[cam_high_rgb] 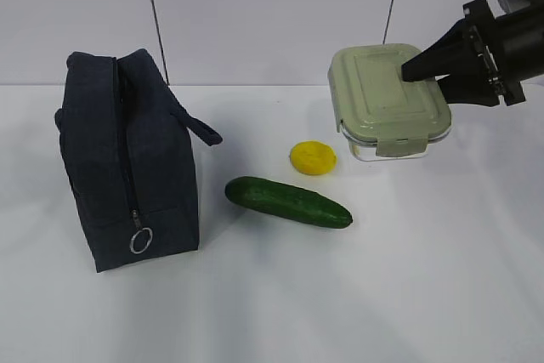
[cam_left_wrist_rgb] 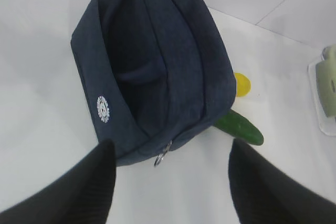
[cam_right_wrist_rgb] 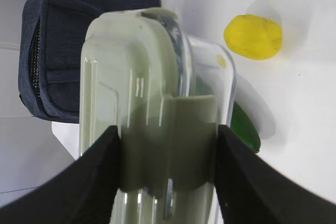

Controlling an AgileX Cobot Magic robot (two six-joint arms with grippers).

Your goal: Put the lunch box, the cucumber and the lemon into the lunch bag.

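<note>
My right gripper (cam_high_rgb: pixel 425 70) is shut on the right end of the lunch box (cam_high_rgb: pixel 382 95), a clear box with a sage-green lid, and holds it at the back right, seemingly a little off the table. In the right wrist view the two fingers (cam_right_wrist_rgb: pixel 105 171) clamp the lid clip end of the box (cam_right_wrist_rgb: pixel 131 66). The lemon (cam_high_rgb: pixel 313 157) and the cucumber (cam_high_rgb: pixel 289 201) lie on the table in the middle. The navy lunch bag (cam_high_rgb: pixel 127 159) stands at the left. My left gripper (cam_left_wrist_rgb: pixel 171 148) is open and empty facing the bag (cam_left_wrist_rgb: pixel 152 61), whose top looks parted.
The zipper's silver ring pull (cam_high_rgb: pixel 140 240) hangs low on the bag's front end, and a strap loop (cam_high_rgb: pixel 200 129) sticks out to its right. The white table (cam_high_rgb: pixel 382 295) meets a white wall behind. The lemon (cam_left_wrist_rgb: pixel 241 84) and cucumber (cam_left_wrist_rgb: pixel 240 127) lie right of the bag.
</note>
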